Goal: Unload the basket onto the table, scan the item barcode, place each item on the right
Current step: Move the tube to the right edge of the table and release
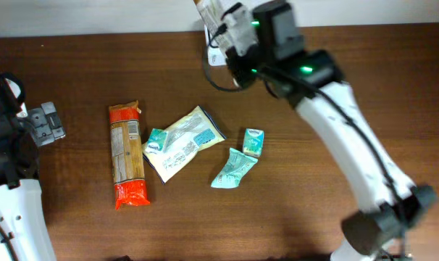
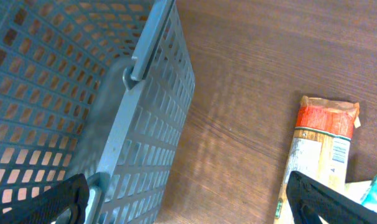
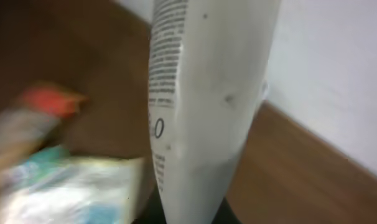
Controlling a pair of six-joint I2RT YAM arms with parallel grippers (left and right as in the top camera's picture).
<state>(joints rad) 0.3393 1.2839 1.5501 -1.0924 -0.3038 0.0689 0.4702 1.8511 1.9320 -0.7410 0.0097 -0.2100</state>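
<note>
Brown wooden surface (image 1: 335,80), filling the overhead frame. Right arm (image 1: 350,145), white, running from lower right to upper centre; its jaws are clamped together on a white printed packet (image 3: 201,112). This is the task's thing, held clear of the surface at the top centre of the overhead frame (image 1: 207,10), edge-on to the wrist camera with lines of small print visible and no barcode in sight. Left arm (image 1: 17,210), at the left edge; its jaws stand wide apart and empty, idle. Grey perforated basket (image 2: 51,93), upper left of the left wrist frame, nothing visible inside it. Long pasta pack (image 1: 127,154), orange-red ends, lying flat left of centre. Cream pouch (image 1: 183,143), centre, with a small teal packet (image 1: 156,139) touching its left edge. Teal crumpled sachet (image 1: 232,169) and small teal carton (image 1: 253,142), just right of centre, close together. White object (image 1: 214,52) just below the held packet; what it is cannot be told. Status, as judged: one item picked up and raised, probably being offered for a reading. Whether the code has registered cannot be told. Five items lie on the surface, apparently yet to be handled.
</note>
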